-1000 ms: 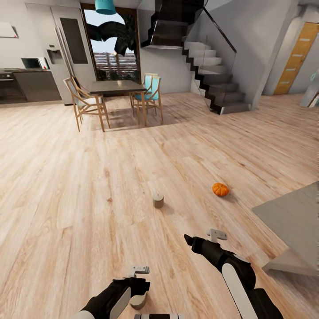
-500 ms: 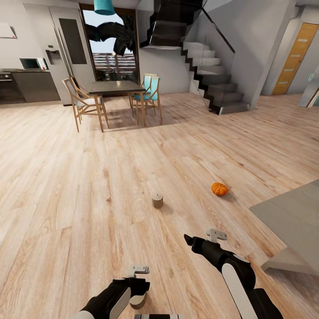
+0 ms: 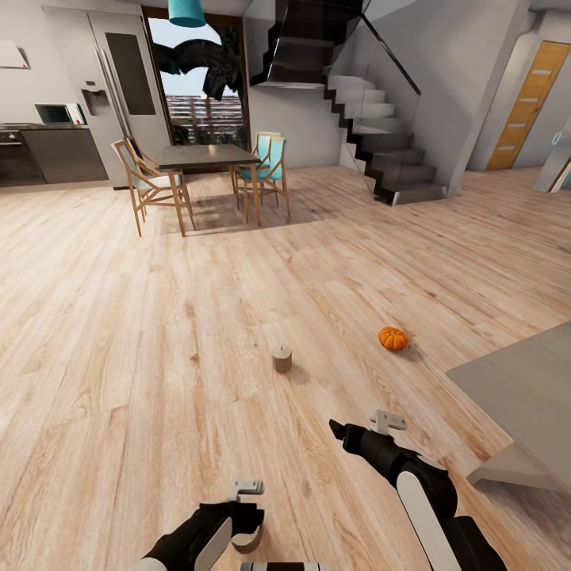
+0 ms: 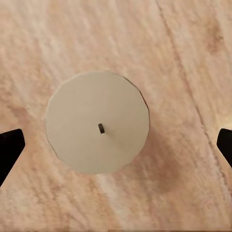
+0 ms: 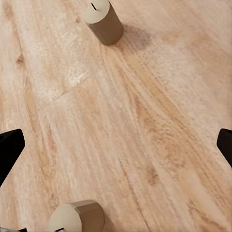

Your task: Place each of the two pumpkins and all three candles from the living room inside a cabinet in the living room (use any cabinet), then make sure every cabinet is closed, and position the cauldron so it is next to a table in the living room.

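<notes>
An orange pumpkin [image 3: 392,338] lies on the wood floor, ahead and to the right. One beige candle [image 3: 282,358] stands upright in the middle of the floor, also seen at the far end of the right wrist view as the candle [image 5: 104,21]. A second candle [image 3: 248,542] stands directly under my left gripper [image 3: 247,525]. In the left wrist view its round top [image 4: 98,123] sits between the spread fingertips [image 4: 9,151], untouched. My left gripper [image 4: 117,145] is open. My right gripper [image 3: 339,432] hovers open over bare floor [image 5: 145,125], with that near candle [image 5: 77,217] at the picture's edge.
A low grey table top [image 3: 519,388] juts in at the right. Far back stand a dining table [image 3: 208,155] with chairs, a fridge, kitchen counters and a dark staircase [image 3: 381,127]. Wide wood floor lies between.
My left gripper has sunk slightly toward the candle beneath it. The head camera shifted a little. The right arm, the pumpkin and the candles stay put.
</notes>
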